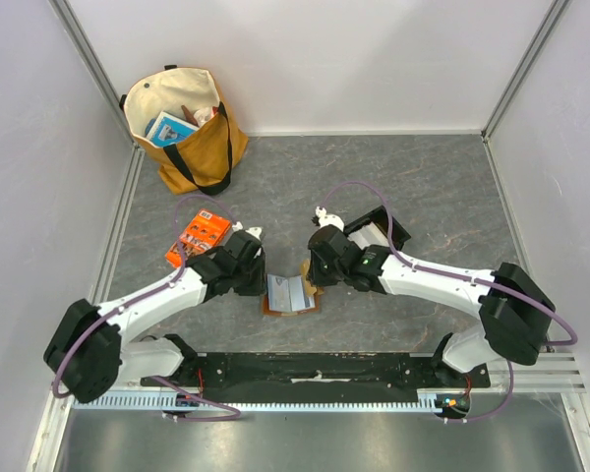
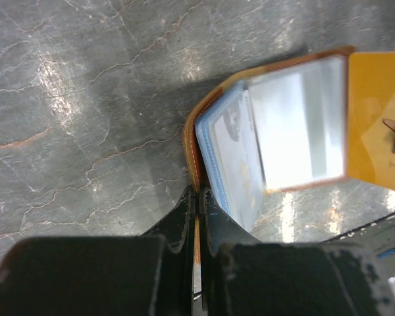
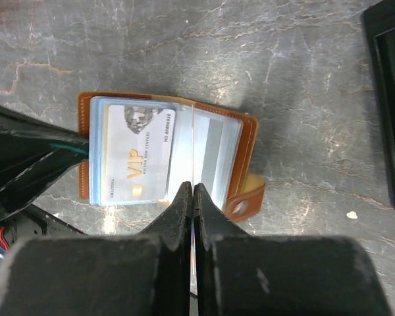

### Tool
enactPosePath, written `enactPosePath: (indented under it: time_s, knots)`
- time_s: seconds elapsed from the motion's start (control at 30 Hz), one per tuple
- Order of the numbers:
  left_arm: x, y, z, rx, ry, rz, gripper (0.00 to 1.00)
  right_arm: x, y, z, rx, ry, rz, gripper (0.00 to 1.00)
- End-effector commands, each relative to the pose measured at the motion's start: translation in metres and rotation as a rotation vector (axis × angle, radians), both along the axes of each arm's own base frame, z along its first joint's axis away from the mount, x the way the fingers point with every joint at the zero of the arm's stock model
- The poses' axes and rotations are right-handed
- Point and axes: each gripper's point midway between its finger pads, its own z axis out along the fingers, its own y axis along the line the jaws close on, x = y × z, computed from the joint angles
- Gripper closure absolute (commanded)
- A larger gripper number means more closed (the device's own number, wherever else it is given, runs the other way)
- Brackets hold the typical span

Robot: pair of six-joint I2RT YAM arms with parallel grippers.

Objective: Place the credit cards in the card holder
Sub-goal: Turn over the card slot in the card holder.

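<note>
Currently the loading step is in hand. The card holder (image 1: 290,294) lies opened on the bench (image 1: 423,177) at 6 o'clock of its middle, between the two arms.

Left tool (image 2: 196,196): clenched on the leather edge of the holder at its 9 o'clock side, pinning it open. Confirmed in the left wrist view, where a strip of tan leather shows between the fingers.

Right tool (image 3: 192,191): clenched on a thin sheet (image 3: 193,145) standing edge-on over the spine. It is a yellow card with an insect picture.

One card (image 3: 138,155), white with gold "VIP" lettering, sits inside the sleeve on the 9 o'clock half. The snap strap (image 3: 240,207) hangs off the holder's 4 o'clock corner.

The black tray (image 3: 388,99) is at 2 o'clock of the holder, largely hidden under the right arm. The orange packet (image 1: 199,238) is at 10 o'clock. The one loose card made out is in the right tool.

Judgement: task is partly done, with at least one card seated.

Next move, judged:
- The yellow card needs lining up with a sleeve mouth and a straight push along the pocket.
- The left grip should hold the holder steady, since the leaves are floppy and may shift.
</note>
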Motion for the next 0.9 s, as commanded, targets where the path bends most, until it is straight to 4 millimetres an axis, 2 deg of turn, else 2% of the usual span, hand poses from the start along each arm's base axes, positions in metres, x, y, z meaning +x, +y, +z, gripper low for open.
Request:
enactPosePath:
  time_s: [0.0, 0.23, 0.53, 0.7, 0.87]
  knots:
    - [0.002, -0.005, 0.022, -0.048, -0.053, -0.023, 0.98, 0.011, -0.007, 0.014, 0.011, -0.041, -0.062, 1.00]
    - [-0.005, -0.004, 0.006, -0.042, -0.007, -0.013, 0.98, 0.007, 0.019, 0.031, 0.129, -0.037, -0.028, 1.00]
    - [-0.003, -0.006, 0.007, -0.058, -0.011, -0.001, 0.98, -0.008, 0.062, 0.040, 0.246, -0.117, -0.106, 1.00]
    - [-0.005, -0.008, 0.010, -0.085, -0.012, 0.014, 0.98, -0.013, 0.079, 0.035, 0.249, -0.146, -0.147, 1.00]
    - [-0.005, -0.007, 0.012, -0.098, -0.017, 0.028, 0.98, -0.018, 0.087, 0.021, 0.214, -0.154, -0.160, 1.00]
